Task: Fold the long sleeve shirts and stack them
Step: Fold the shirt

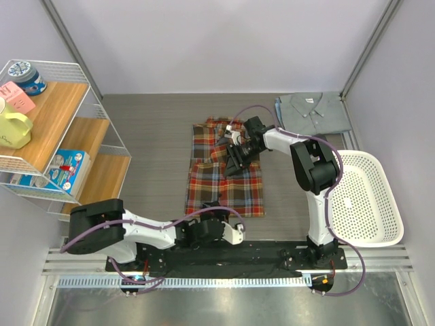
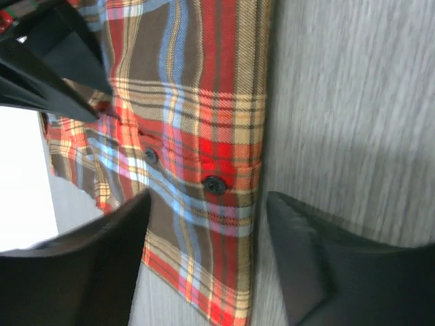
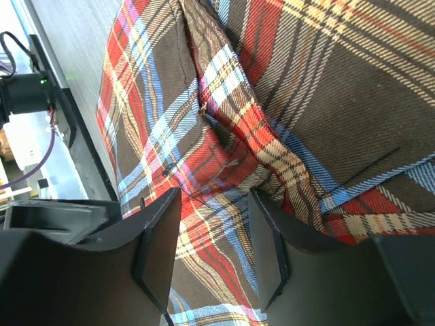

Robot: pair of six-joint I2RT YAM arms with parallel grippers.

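Here, the plaid flannel shirt [image 1: 224, 183] lay at the middle of the grey table [image 1: 156, 136], spread in a rough rectangle running away from the arms' bases. The left gripper [image 2: 207, 204] hung low over the shirt's near end, where a hemmed edge met bare table. Its fingers [image 2: 102, 265] were released and spread wide, with the hem and a dark button [image 2: 215, 183] showing between them and no cloth caught.

The right arm reached in from the right side, and the right gripper [image 3: 214, 197] pointed down onto the far half of the same shirt. Its fingers [image 3: 160, 251] stood partly apart, with wrinkled plaid in the gap and a raised crease of cloth running toward them. Whether they pinched that cloth could not be told from the wrist view.

The plain grey-blue shirt [image 1: 312, 112] sat folded with its collar showing at the table's far right corner, well apart from the plaid one. Nearer the arms, along the right edge, lay a white mesh basket [image 1: 391, 204]. A wire shelf with wooden boards [image 1: 58, 112] stood at the left, holding a yellow mug [image 1: 13, 129] among other small items.
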